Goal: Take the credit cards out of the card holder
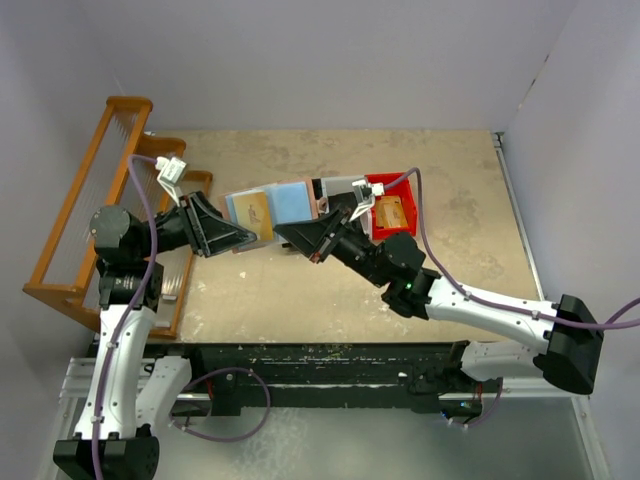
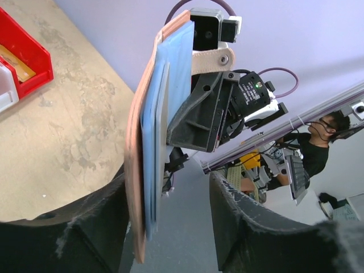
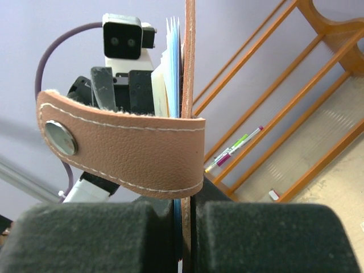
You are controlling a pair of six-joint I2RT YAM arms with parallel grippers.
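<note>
The card holder (image 1: 290, 200) hangs mid-air, long axis spanning the 2 arms. The right gripper (image 3: 185, 227) pinches its right end; the left gripper (image 2: 170, 227), spread, straddles the left edge, nearest the tan card (image 1: 255, 210).

From my right wrist the card holder (image 3: 131, 153) stands edge-on, so its pockets are hidden and I cannot count the pale leaves packed in it. Its lower edge disappears between my right jaws, which are a dark blur along the bottom. The wooden rack (image 3: 330, 17) runs off the top and right edges. From my left wrist the red bin (image 2: 28, 57) and white bin (image 2: 4, 91) are cut by the left edge, and my left jaws are blurred.
</note>
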